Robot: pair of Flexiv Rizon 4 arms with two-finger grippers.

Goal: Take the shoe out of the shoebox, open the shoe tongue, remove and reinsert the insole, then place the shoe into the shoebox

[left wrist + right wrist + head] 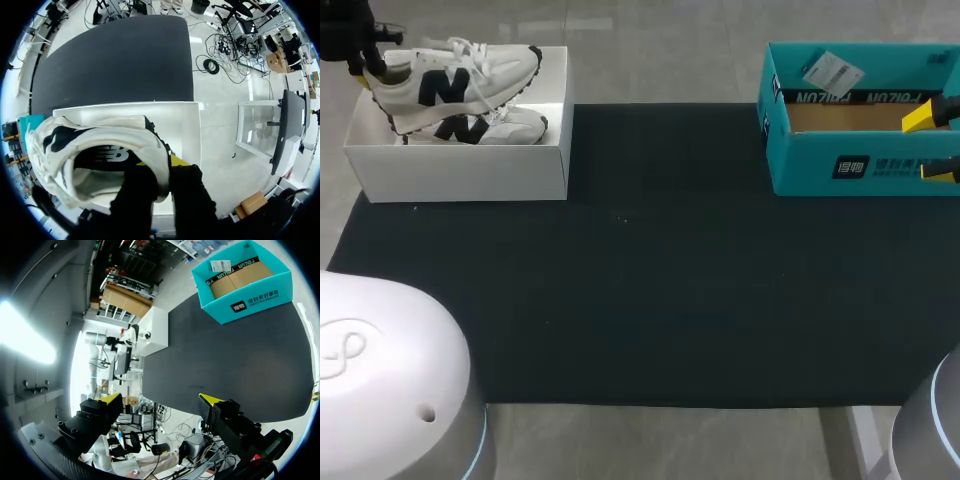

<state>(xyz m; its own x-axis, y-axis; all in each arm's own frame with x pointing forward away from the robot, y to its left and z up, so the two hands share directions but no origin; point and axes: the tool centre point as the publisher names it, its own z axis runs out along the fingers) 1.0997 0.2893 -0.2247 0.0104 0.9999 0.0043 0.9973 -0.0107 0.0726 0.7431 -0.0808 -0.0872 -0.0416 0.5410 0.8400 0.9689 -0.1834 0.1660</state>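
Shoe (470,70): a white sneaker with a dark letter on its side. It is lying across the open white shoebox (460,172) and seems to be riding just above a second shoe (500,128) lying inside.

Left claw (365,72) is pinching the heel collar. The left wrist view is showing one finger inside the shoe opening and the other outside the heel, with the collar pressed between them.

Right claw (930,144) is hanging spread at the teal box (840,170) and gripping nothing.

The two boxes are sitting at the far corners of the black mat (640,280) on the counter (670,50), well apart.

Step in hand, as I am judging it: taking the shoe out of the shoebox. The tongue and insole work is not yet begun.

The next move is calling for a lift clear of the box wall and the second shoe. After that, the shoe is needing a set-down on open mat between the boxes, where the right claw can reach the tongue.
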